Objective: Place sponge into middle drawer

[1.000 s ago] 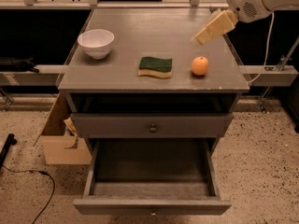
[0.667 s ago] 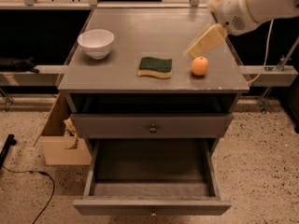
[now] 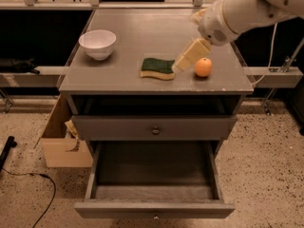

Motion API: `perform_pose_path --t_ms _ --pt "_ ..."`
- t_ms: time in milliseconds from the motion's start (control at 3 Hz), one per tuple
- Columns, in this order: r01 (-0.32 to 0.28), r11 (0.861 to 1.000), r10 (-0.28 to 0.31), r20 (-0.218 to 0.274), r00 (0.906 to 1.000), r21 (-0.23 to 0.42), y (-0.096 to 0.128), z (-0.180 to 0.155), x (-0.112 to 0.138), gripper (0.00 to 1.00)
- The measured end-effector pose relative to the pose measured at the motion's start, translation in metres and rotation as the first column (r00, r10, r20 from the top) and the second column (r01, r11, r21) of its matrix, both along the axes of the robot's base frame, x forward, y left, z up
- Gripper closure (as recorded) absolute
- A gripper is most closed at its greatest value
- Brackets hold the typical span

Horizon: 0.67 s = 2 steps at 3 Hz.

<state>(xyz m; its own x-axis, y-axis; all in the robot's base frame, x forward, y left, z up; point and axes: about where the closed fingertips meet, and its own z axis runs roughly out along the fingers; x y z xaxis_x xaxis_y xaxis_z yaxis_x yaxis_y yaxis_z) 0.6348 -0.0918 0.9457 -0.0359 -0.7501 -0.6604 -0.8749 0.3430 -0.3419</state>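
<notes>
The sponge [image 3: 157, 67], dark green on top with a yellow body, lies flat on the grey cabinet top [image 3: 142, 32] near its front edge. My gripper [image 3: 180, 63] comes down from the upper right on a white arm. Its cream tip is just right of the sponge, between the sponge and the orange fruit [image 3: 203, 67]. It holds nothing. The middle drawer [image 3: 154, 175] is pulled out below, showing a deep grey box with nothing in it and a small knob on its front.
A white bowl [image 3: 98, 43] stands at the left of the cabinet top. A shut drawer front with a knob [image 3: 155, 130] sits above the pulled-out drawer. A cardboard box [image 3: 61, 141] stands on the floor to the left, near a black cable [image 3: 33, 184].
My gripper has moved left and down, from above the cabinet's back right to just beside the sponge's right end. The sponge, fruit and bowl have not moved.
</notes>
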Motion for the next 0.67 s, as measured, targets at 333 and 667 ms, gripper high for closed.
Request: perform_pose_path --t_ms 333,667 --pt "-0.019 0.999 0.019 0.019 0.9996 -0.041 0.017 -0.004 0.033 0.00" --pt "0.002 0.999 -0.002 0.017 0.9999 -0.042 0.016 -0.012 0.056 0.00"
